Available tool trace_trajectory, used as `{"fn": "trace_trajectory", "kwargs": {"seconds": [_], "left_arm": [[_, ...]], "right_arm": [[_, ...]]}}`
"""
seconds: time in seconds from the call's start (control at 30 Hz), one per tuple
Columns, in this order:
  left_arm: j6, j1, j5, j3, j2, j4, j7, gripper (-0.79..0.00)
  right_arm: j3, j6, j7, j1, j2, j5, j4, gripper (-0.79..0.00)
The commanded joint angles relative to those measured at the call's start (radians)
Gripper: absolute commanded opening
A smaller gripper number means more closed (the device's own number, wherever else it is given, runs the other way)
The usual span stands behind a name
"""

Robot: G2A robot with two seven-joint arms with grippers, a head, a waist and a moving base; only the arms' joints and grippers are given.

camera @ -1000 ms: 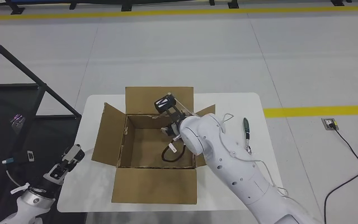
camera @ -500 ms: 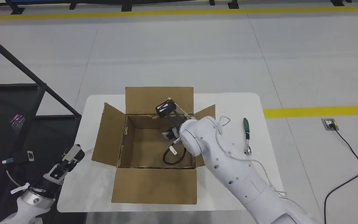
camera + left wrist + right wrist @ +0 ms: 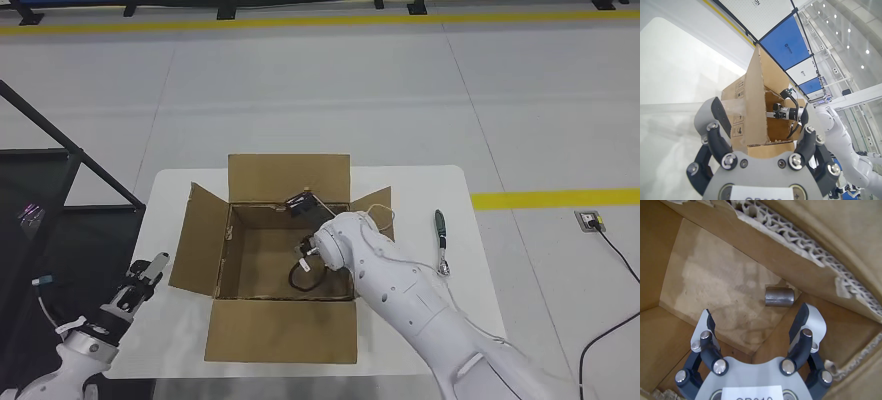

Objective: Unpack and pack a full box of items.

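Observation:
An open cardboard box stands on the white table with its flaps spread. My right arm comes in over the box's right wall, and the right gripper hangs open inside, above the box floor. A small metal cylinder lies on its side on that floor against a wall, just beyond the fingertips and untouched. My left gripper is open and holds nothing, at the table's left edge, facing the box's left flap. The left wrist view also shows the right gripper inside the box.
A green-handled tool lies on the table to the right of the box. A black frame stands on the floor to the left of the table. The box's top edges are torn and ragged.
My right arm has sunk lower into the box, and the box has shifted slightly. My left arm has moved slightly nearer to the table's left edge.

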Motion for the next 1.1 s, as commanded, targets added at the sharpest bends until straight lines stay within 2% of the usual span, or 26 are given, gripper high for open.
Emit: {"fn": "trace_trajectory", "kwargs": {"seconds": [0.0, 0.1, 0.3, 0.37, 0.6, 0.63, 0.7, 0.8, 1.07], "left_arm": [[0.004, 0.002, 0.014, 0.009, -0.001, -0.003, 0.014, -0.419], [0.012, 0.002, 0.02, 0.02, -0.002, -0.005, 0.016, -0.406], [0.024, -0.004, 0.04, 0.041, -0.003, -0.01, 0.007, -0.4], [0.024, -0.003, 0.046, 0.045, -0.004, -0.013, 0.008, -0.446], [0.022, 0.003, 0.045, 0.041, -0.004, -0.015, 0.007, -0.459], [0.021, 0.003, 0.045, 0.04, -0.005, -0.015, 0.006, -0.514], [0.02, 0.003, 0.045, 0.039, -0.005, -0.014, 0.005, -0.551], [0.026, 0.001, 0.048, 0.04, -0.005, -0.01, -0.001, -0.511], [0.031, -0.008, 0.074, 0.053, -0.004, -0.014, -0.014, -0.499]], "right_arm": [[-0.01, -0.015, -0.014, 0.012, -0.014, 0.007, 0.039, 0.0], [-0.022, -0.048, -0.031, 0.026, -0.029, 0.008, 0.077, 0.0], [-0.05, -0.012, -0.022, 0.039, -0.057, -0.03, 0.125, 0.0], [-0.054, -0.014, -0.023, 0.041, -0.066, -0.029, 0.145, 0.0], [-0.068, -0.01, -0.042, 0.058, -0.1, -0.036, 0.225, 0.0], [-0.069, -0.003, -0.047, 0.059, -0.105, -0.037, 0.238, 0.0], [-0.074, 0.015, -0.054, 0.063, -0.116, -0.041, 0.258, 0.0], [-0.079, 0.042, -0.075, 0.065, -0.132, -0.048, 0.284, 0.0], [-0.082, 0.077, -0.132, 0.069, -0.165, -0.052, 0.335, 0.0]]}}
